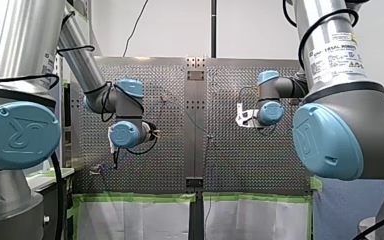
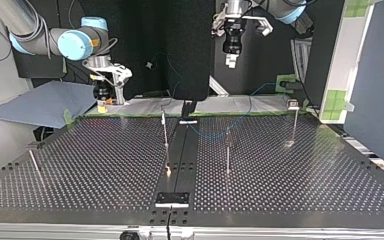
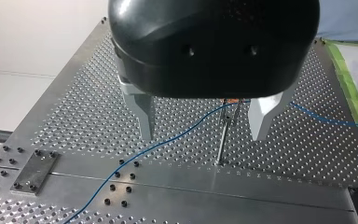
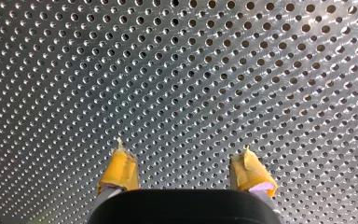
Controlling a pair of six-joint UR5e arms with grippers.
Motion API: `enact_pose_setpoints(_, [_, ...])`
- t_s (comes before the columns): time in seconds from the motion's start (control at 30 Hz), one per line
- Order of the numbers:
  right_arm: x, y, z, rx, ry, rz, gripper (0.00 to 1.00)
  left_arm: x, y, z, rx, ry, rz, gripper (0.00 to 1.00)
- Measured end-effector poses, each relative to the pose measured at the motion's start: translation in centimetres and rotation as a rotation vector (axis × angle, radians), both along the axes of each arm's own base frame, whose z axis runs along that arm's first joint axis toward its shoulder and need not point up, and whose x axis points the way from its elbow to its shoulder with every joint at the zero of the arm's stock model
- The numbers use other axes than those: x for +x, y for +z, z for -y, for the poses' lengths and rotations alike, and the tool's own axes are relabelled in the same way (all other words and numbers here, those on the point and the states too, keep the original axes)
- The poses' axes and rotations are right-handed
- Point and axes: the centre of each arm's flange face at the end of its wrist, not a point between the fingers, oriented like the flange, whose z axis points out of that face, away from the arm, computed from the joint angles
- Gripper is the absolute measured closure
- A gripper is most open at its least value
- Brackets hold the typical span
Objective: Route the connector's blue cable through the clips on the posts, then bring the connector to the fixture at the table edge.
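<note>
The thin blue cable (image 3: 168, 142) lies on the perforated table and runs under my left gripper (image 3: 204, 136), which hangs above it, open, holding nothing. A slim post with a clip (image 3: 223, 135) stands between its metal fingers (image 3: 143, 114), and the cable passes by the clip. In the top view the cable (image 2: 215, 134) curves along the far side of the table, with my left gripper (image 2: 231, 61) high above it. My right gripper (image 4: 184, 163) is open over bare plate, its yellow pads (image 4: 119, 170) apart. I cannot make out the connector.
Several thin posts stand on the table (image 2: 105, 165): one by the centre strip (image 2: 164, 131), one nearer the middle (image 2: 227, 152), one at the top view's right (image 2: 294, 122), one leaning at its left (image 2: 34, 164). A small plate (image 2: 172, 199) sits on the strip at the near edge.
</note>
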Motion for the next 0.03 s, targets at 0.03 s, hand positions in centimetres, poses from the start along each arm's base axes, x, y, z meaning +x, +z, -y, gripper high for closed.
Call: enact_pose_setpoints(0.03, [0.0,0.0,0.0,0.0,0.0,0.0,0.02,0.0,0.0,0.0,0.0,0.0,0.0,0.0])
